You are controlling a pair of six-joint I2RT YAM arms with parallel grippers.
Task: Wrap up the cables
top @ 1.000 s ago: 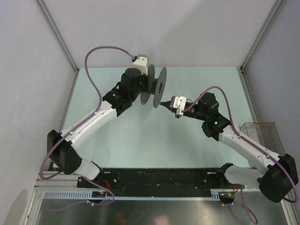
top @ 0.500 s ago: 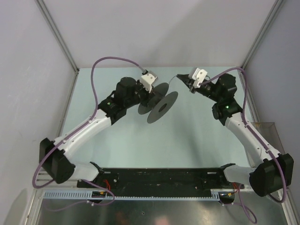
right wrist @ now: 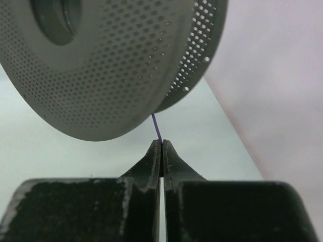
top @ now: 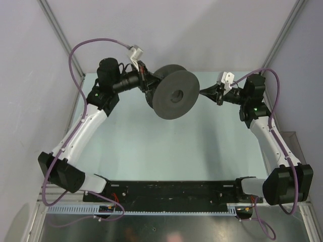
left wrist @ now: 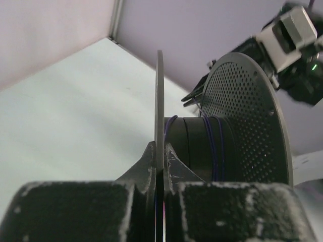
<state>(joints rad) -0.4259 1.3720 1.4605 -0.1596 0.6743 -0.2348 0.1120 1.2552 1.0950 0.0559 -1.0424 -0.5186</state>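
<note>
Above a pale green desk (top: 151,151), between grey walls (top: 202,30)
Over it, the left tool (left wrist: 160,147) pinched the flange of the spool (left wrist: 242,116); the right tool (right wrist: 161,143) pinched the thin cable (right wrist: 157,126), which ran up to turns wound around the spool's core.

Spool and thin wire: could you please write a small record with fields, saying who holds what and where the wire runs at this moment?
spool: dark grey, perforated flanges, held in the air between the two arms
wire: thin, purple; a few turns lie around the spool's core, and a short straight stretch leads to the right fingers
left fingers: shut on the rim of one spool flange
right fingers: shut on the wire, close beside the other flange
progress: wrapping begun, most of the core bare
</note>
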